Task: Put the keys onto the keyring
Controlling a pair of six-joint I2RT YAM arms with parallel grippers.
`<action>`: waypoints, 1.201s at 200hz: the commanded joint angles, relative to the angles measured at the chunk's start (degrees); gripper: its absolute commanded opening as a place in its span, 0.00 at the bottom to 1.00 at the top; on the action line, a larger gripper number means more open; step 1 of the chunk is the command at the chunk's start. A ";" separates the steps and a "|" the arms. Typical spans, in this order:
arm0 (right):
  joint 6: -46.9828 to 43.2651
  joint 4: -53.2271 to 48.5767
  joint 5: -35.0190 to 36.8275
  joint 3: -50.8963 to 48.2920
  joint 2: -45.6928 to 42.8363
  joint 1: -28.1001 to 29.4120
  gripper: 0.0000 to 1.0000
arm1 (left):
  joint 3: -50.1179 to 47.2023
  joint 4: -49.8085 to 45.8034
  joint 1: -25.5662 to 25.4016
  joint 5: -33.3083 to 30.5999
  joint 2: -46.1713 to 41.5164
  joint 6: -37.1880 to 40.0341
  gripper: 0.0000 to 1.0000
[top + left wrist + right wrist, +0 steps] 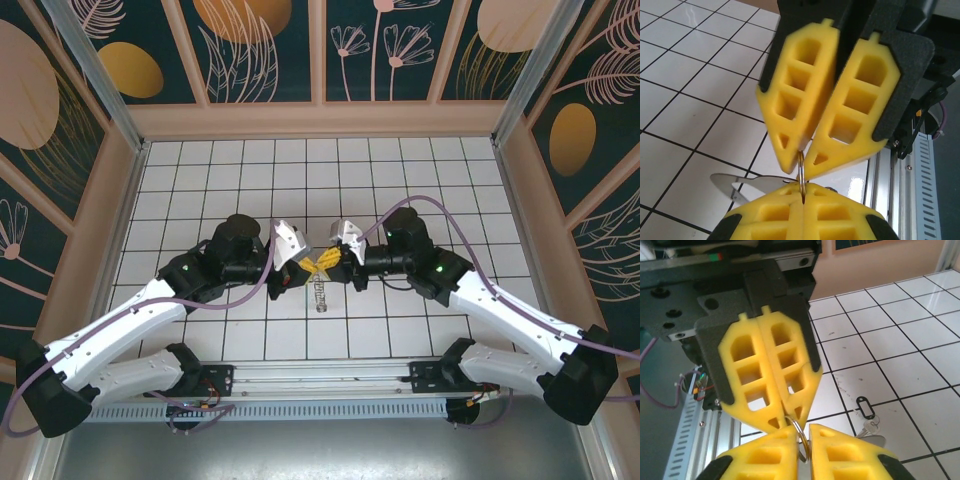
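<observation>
top external view: found left fingers [312, 270] and right fingers [334, 260] meeting tip to tip over the middle of the table [420, 180], crossed into a yellow x. noted a short ribbed stretch, judged part of the keyring [320, 295], running from that meeting point toward the near edge.

left wrist view: found left fingers [775, 215] together at the bottom, clamped on the thin brown wire of the keyring [801, 170], which stood edge-on and upright between the two pairs. found right fingers [800, 86] angled into a v from above, tips closed on the same wire. logged a flat pale metal piece [740, 182] just beside the left fingers, on the far side; could not tell what it belonged to.

right wrist view: confirmed left fingers [746, 360] pressed flat together on the keyring [798, 429]. found right fingers [765, 455] with a narrow gap, the wire held in it. located the keys [870, 424] lying on the table, below the pinch point and off to its far side, apart from the ring. noted their long axis running roughly away from this camera, black loop farther, pale key nearer. judged the left arm the nearer one. judged the keys not yet threaded: one pair of fingers would have to let go of the ring and go down on the far side.
</observation>
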 commanded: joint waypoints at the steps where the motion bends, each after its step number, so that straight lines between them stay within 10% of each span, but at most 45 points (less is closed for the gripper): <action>1: -0.76 -0.90 -0.45 2.64 0.35 0.61 0.00 | 0.71 1.08 0.06 1.73 -0.47 0.85 0.00; 28: -0.32 0.62 -0.95 1.43 -1.40 0.60 0.00 | -1.68 5.86 0.07 1.22 -2.38 -1.88 0.00; 46: 1.97 5.18 -1.93 -1.02 -4.27 0.43 0.00 | -4.75 10.89 0.10 0.85 -5.45 -4.62 0.23; 74: 9.79 18.33 -4.82 -6.17 -8.24 -0.51 0.00 | -10.95 22.42 0.03 1.79 -11.56 -10.20 0.33; 154: 33.80 61.89 -10.49 -18.31 -5.78 -1.50 0.00 | -13.68 33.43 0.05 7.70 -13.51 -14.73 0.33; 240: 37.51 69.91 -11.17 -19.58 -1.17 -0.45 0.00 | -13.98 37.07 0.05 8.66 -10.93 -14.82 0.23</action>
